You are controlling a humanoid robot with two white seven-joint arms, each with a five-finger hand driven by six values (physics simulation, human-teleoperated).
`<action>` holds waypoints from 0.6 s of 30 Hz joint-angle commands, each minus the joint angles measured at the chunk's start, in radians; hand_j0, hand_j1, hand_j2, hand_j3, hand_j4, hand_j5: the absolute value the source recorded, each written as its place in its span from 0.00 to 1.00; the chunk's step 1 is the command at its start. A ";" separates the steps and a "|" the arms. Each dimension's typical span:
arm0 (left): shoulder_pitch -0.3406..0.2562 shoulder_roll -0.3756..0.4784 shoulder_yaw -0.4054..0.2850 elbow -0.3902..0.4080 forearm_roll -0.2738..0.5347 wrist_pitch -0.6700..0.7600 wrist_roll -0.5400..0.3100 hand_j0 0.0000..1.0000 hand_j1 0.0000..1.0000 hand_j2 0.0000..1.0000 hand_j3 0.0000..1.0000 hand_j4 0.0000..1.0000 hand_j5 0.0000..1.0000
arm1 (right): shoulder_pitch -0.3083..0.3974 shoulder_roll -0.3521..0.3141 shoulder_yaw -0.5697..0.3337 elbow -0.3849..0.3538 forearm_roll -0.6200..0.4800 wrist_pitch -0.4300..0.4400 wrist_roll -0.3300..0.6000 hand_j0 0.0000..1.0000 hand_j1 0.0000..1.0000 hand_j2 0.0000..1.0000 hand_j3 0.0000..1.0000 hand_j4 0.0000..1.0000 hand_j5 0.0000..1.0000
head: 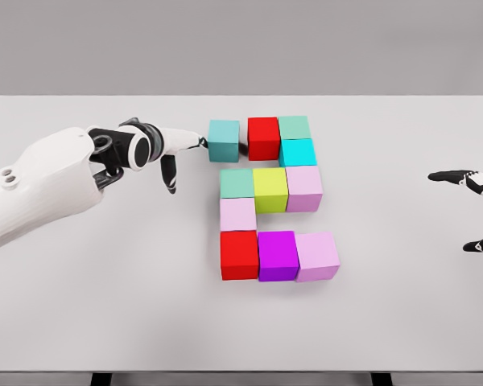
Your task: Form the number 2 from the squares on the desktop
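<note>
Coloured cubes lie grouped at the middle of the white table (80, 322). The top row holds a teal cube (224, 141), set slightly apart on the left, a red cube (263, 137), a green cube (294, 127) and a cyan cube (298, 152). Below come a green cube (237, 183), a yellow-green cube (270, 189) and a pink cube (304, 188). A pale pink cube (237, 214) sits under those. The bottom row is red (239, 254), magenta (278, 255) and pink (317, 256). My left hand (177, 153) is open, a fingertip touching the teal cube's left face. My right hand (471, 205) rests open at the right edge.
</note>
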 commanded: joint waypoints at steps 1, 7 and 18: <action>0.000 -0.001 0.000 0.000 -0.005 -0.002 0.000 1.00 1.00 1.00 1.00 1.00 1.00 | 0.000 -0.002 0.000 0.000 -0.008 0.003 0.000 1.00 1.00 1.00 1.00 1.00 1.00; 0.000 -0.002 0.001 -0.003 -0.006 -0.002 0.000 1.00 1.00 1.00 1.00 1.00 1.00 | 0.002 0.000 0.002 0.000 -0.008 0.003 0.000 1.00 1.00 1.00 1.00 1.00 1.00; 0.002 -0.002 0.001 -0.007 -0.006 -0.002 0.000 1.00 1.00 1.00 1.00 1.00 1.00 | 0.002 -0.002 0.003 -0.002 -0.008 0.003 0.000 1.00 1.00 1.00 1.00 1.00 1.00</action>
